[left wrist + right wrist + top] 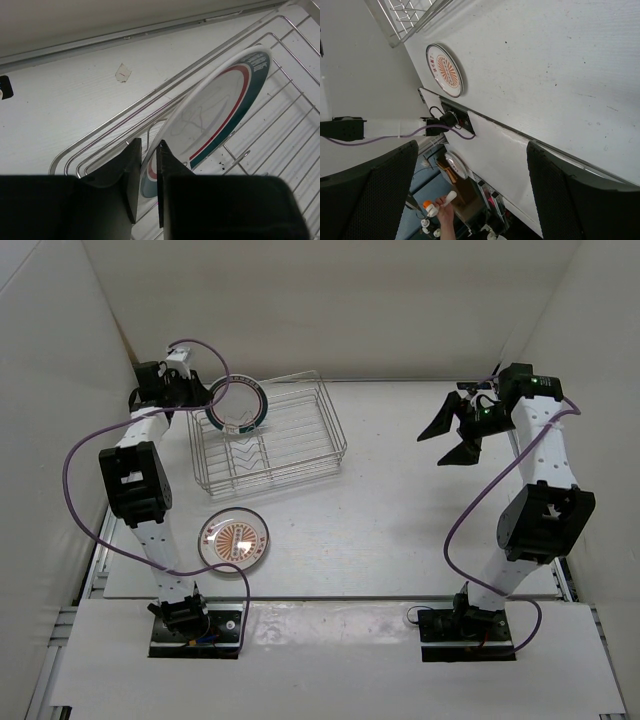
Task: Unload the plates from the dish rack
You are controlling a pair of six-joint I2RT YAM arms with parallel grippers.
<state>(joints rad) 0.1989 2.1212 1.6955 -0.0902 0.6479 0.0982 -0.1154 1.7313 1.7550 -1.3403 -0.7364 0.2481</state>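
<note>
1. Teal-rimmed plate point(237, 405) is upright at the far left corner of the dish rack point(290, 430).
2. Left gripper point(148, 150) pinches this plate's upper left rim between both fingers.
3. Orange sunburst plate point(234, 538) lies flat on the table point(400, 510), near the rack's front side.
4. Right gripper point(455, 435) hangs spread wide, holding nothing, well apart from the rack.

Robot lab: white-walled enclosure point(330, 300)
</note>
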